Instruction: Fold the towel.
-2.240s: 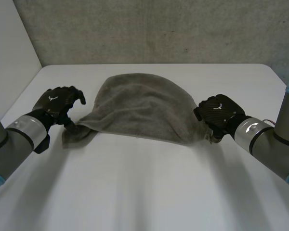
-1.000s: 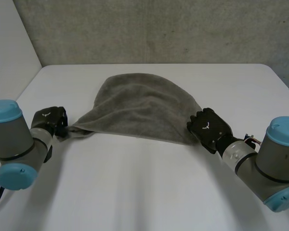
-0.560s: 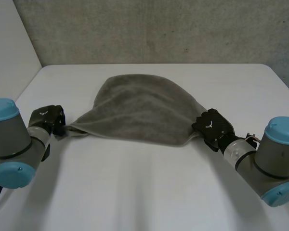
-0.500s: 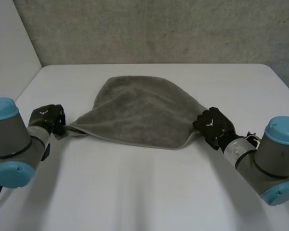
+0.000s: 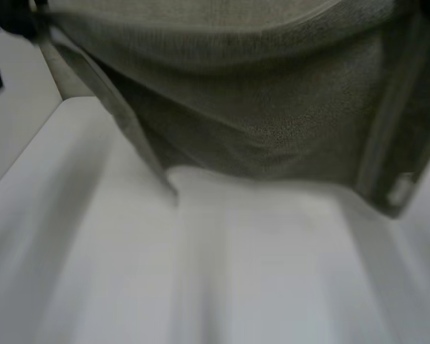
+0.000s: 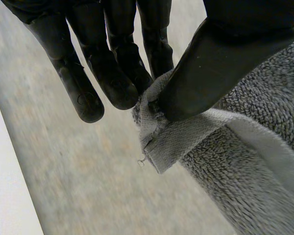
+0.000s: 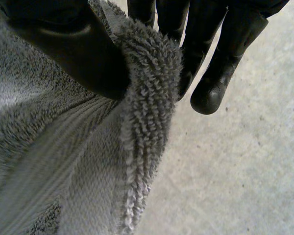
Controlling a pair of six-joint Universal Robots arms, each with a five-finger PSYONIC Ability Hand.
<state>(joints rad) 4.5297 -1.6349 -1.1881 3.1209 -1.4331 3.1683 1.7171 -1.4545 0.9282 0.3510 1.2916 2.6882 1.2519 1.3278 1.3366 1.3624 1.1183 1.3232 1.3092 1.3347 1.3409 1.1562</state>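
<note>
The towel [image 5: 272, 107] hangs spread in the air above the table [image 5: 236, 287]. The left hand [image 6: 225, 54] pinches one corner between thumb and fingers. The right hand [image 7: 73, 44] pinches the towel's other end likewise.

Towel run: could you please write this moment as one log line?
step: fold towel | towel: hanging spread over table | left robot hand: pinching a corner | right robot hand: pinching an edge

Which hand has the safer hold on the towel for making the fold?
Probably the right hand: its thumb covers more of the towel. The left hand pinches only the very corner.
</note>
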